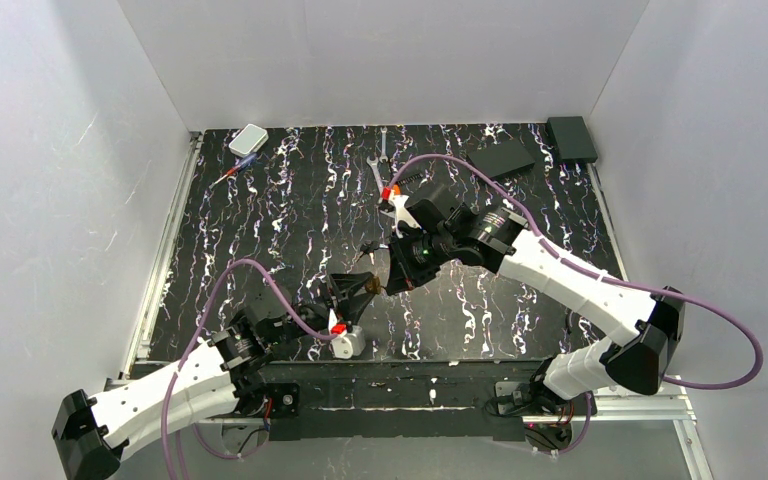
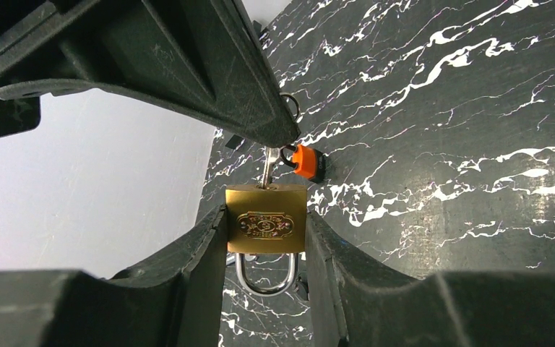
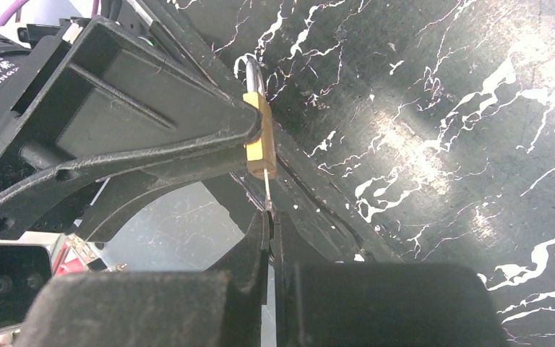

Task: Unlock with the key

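**Key seated in padlock, both arms engaged**

1. Surroundings. The work surface is a black marbled table (image 1: 290, 230) enclosed by white walls. At the far edge lie a white box (image 1: 248, 139), a pen-like tool (image 1: 232, 173), two silver wrenches (image 1: 378, 172), a flat dark box (image 1: 501, 158) and a dark block (image 1: 571, 138). All are well apart from the grippers.

2. Obstructions. In the left wrist view, a finger (image 2: 188, 65) of the right gripper covers the key's head. In the right wrist view, a finger of the left gripper hides most of the padlock body.

3. Left gripper (image 1: 358, 287). Its fingers clamp the flat sides of the brass padlock (image 2: 266, 228), held above the table. The shackle (image 2: 264, 278) points back toward the left wrist.

4. Right gripper (image 3: 269, 217). Its fingers are pressed together, pinching the key (image 2: 267, 168). The silvery blade enters the padlock's end face opposite the shackle.

5. Background. An orange and black object lies on the table, not attached to the key.
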`<state>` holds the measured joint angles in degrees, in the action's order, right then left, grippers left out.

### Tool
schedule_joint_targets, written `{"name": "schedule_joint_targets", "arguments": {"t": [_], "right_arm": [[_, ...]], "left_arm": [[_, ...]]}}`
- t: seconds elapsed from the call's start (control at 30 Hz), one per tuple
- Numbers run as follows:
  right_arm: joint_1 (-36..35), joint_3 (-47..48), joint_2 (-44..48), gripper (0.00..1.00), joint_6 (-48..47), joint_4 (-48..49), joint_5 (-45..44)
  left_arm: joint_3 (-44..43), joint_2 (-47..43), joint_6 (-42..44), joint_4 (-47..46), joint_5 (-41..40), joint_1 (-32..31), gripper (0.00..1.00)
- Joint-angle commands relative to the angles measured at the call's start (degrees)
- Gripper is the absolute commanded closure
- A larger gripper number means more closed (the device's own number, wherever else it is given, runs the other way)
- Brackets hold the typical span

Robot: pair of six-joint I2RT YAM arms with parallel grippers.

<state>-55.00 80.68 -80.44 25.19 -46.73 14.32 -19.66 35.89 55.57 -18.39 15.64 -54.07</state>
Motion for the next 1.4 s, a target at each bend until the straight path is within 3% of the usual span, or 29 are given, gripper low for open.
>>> {"name": "schedule_joint_targets", "arguments": {"t": [0.0, 1.37], "right_arm": [[-0.1, 2.5, -0.8, 0.99, -1.6, 0.8, -1.8], [-0.1, 4.5, -2.5, 0.99, -1.8, 0.3, 0.9]], "left_arm": [[-2.3, -1.4, 0.7, -2.3, 2.5, -0.5, 1.00], [-2.0, -1.2, 3.2, -0.7, 3.2, -1.5, 1.00]]}}
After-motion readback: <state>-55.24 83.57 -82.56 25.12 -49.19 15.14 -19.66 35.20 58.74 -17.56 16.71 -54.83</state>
